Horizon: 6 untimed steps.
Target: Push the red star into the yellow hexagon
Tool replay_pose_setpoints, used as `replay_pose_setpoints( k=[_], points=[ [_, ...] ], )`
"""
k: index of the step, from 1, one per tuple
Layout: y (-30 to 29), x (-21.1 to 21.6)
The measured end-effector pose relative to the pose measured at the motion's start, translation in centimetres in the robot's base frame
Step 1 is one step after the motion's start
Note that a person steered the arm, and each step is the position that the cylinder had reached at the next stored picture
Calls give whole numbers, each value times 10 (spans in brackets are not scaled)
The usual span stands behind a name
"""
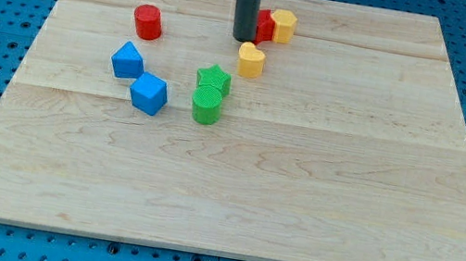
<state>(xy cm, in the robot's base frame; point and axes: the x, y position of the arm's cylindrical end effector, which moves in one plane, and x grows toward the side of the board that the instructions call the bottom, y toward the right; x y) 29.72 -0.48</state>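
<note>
The red star [266,27] lies near the view's top centre, partly hidden behind my rod. It touches the yellow hexagon [282,25], which sits just to its right. My tip [244,39] rests on the board at the red star's left side, touching or nearly touching it. A yellow heart-shaped block [251,59] lies just below and right of my tip.
A red cylinder [148,22] sits at the upper left. Two blue blocks [128,60] [149,94] lie left of centre. A green star [213,80] and a green cylinder [206,106] stand together near the centre. The wooden board [296,206] ends at blue pegboard.
</note>
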Motion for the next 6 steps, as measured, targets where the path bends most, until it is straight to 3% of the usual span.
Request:
replay_pose_setpoints(
  k=[2, 5, 6],
  points=[
    [-65, -28],
    [101, -28],
    [57, -14]
  ],
)
